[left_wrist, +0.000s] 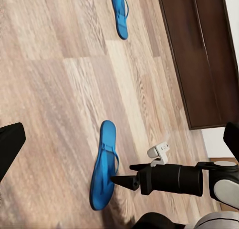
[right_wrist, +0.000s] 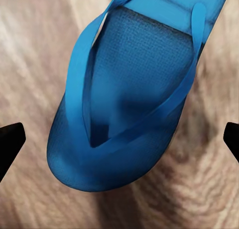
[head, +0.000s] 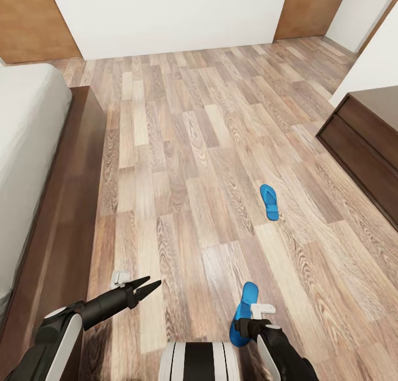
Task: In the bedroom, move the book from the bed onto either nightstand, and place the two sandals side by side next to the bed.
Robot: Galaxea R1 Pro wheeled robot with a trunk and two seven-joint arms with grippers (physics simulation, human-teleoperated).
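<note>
Two bright blue sandals lie apart on the wood floor. The far sandal (head: 269,202) (left_wrist: 119,12) rests out in the room. The near sandal (head: 244,309) (left_wrist: 103,164) (right_wrist: 129,109) lies right under my right gripper (head: 242,330) (left_wrist: 119,180) (right_wrist: 119,139), which hangs open just above its toe end with a fingertip (right_wrist: 11,139) out on each side and no contact. My left gripper (head: 146,287) is open and empty, low beside the bed (head: 72,204). The book and the nightstand are out of view.
The bed's pale mattress (head: 25,137) and dark frame run along the left. A long low dark-wood cabinet (head: 367,143) (left_wrist: 199,54) stands at the right. Wooden doors (head: 36,21) flank the white far wall. Open plank floor lies between bed and cabinet.
</note>
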